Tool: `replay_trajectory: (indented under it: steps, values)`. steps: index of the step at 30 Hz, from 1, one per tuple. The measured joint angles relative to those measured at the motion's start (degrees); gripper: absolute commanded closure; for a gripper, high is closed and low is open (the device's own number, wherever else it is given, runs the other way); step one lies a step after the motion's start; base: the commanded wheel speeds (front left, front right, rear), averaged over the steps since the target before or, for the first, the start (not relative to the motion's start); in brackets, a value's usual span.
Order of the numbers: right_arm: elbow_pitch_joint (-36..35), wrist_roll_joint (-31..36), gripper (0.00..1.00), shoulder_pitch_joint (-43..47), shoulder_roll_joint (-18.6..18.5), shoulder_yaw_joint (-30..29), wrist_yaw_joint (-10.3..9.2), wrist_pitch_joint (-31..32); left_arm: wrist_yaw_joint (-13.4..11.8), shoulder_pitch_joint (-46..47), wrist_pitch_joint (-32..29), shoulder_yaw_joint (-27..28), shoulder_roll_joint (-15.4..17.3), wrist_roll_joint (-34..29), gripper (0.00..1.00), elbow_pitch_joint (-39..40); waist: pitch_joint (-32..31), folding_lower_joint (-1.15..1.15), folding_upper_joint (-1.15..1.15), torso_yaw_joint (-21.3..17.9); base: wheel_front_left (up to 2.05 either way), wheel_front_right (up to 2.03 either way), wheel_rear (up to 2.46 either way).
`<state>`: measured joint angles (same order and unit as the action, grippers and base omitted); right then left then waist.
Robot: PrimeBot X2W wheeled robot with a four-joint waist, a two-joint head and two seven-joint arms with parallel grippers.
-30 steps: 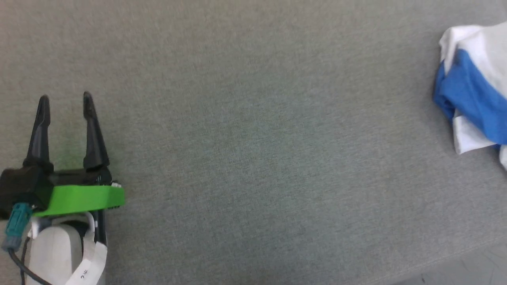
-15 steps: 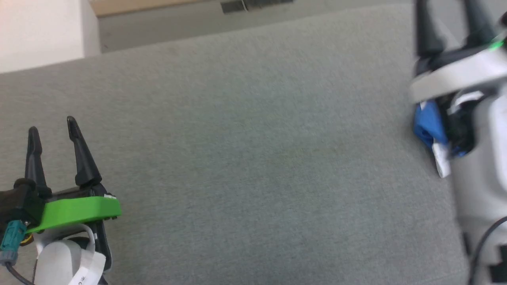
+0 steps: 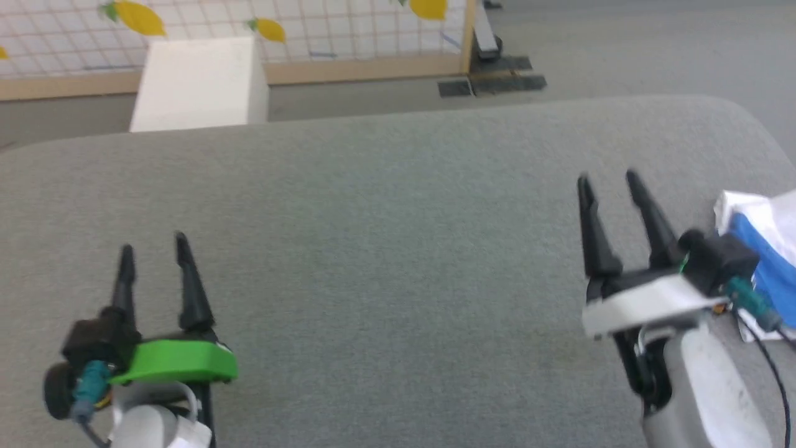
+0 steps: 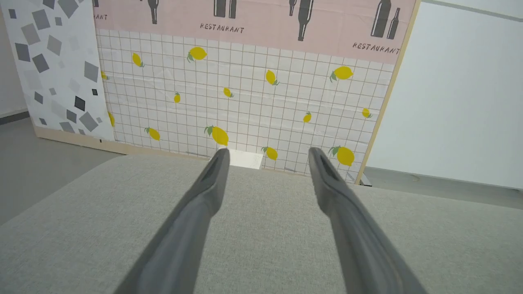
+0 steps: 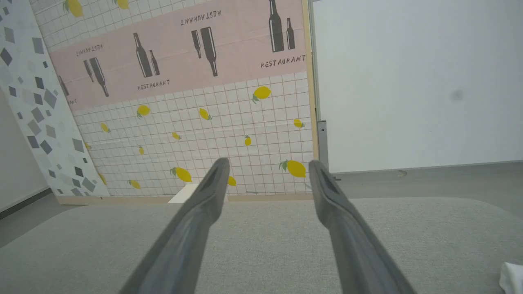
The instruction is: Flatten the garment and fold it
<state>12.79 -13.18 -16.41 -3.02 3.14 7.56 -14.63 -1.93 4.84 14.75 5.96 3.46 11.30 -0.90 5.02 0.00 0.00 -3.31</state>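
Head view, right edge: spot the garment (image 3: pixel 762 261) — white with a blue band, bunched in a heap on the grey padded surface (image 3: pixel 385 218) and partly cut off by the frame. Lies just beside the wrist end of the right gripper (image 3: pixel 607 177), well apart from the left gripper (image 3: pixel 153 242). Right wrist view: catches a white corner of it at lower right (image 5: pixel 512 277).

Both claws spread wide, holding nothing, poised above bare cover; confirmed in the wrist views, with clear gaps between the dark fingers (image 4: pixel 196 212).

Probably light, thin and limp. Should sag and drape when lifted, with no risk of breakage and some cling to the woven cover. Best pinched at an edge — hem or shoulder seam — and not mid-heap, to avoid gathering several layers. Cannot tell from here where hem or collar lies.

Counted: one garment, two grippers, two fingers apiece, one white box (image 3: pixel 199 81) beyond the far edge.
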Motion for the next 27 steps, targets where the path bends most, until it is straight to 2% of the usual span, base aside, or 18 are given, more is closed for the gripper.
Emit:
replay_trajectory:
  steps: [7,14,15,27]
  values:
    - [0.2,-0.3,0.0,6.0,0.1,0.5,0.0,0.0,0.5,-2.1,0.0,-2.8,-0.1,-1.9,0.0,-4.4,-3.4,0.0,0.0,2.6,0.0,0.0,0.0]
    - [1.8,0.0,0.0,8.4,0.1,0.4,0.0,0.0,0.9,-3.0,0.0,-4.9,-0.2,-2.1,0.0,-8.2,-4.6,0.0,0.0,3.4,0.0,0.0,0.0]
    - [1.8,0.0,1.0,8.4,0.1,0.3,0.0,0.0,1.1,-3.0,0.0,-5.1,-0.2,-2.1,1.0,-8.4,-4.6,0.0,0.0,3.4,0.0,0.0,0.0]
    - [1.4,0.1,1.0,8.4,0.1,0.2,0.01,0.6,1.1,-3.0,-0.6,-5.0,-0.2,-2.3,1.0,-8.1,-4.6,0.0,0.0,3.4,0.0,0.0,0.0]
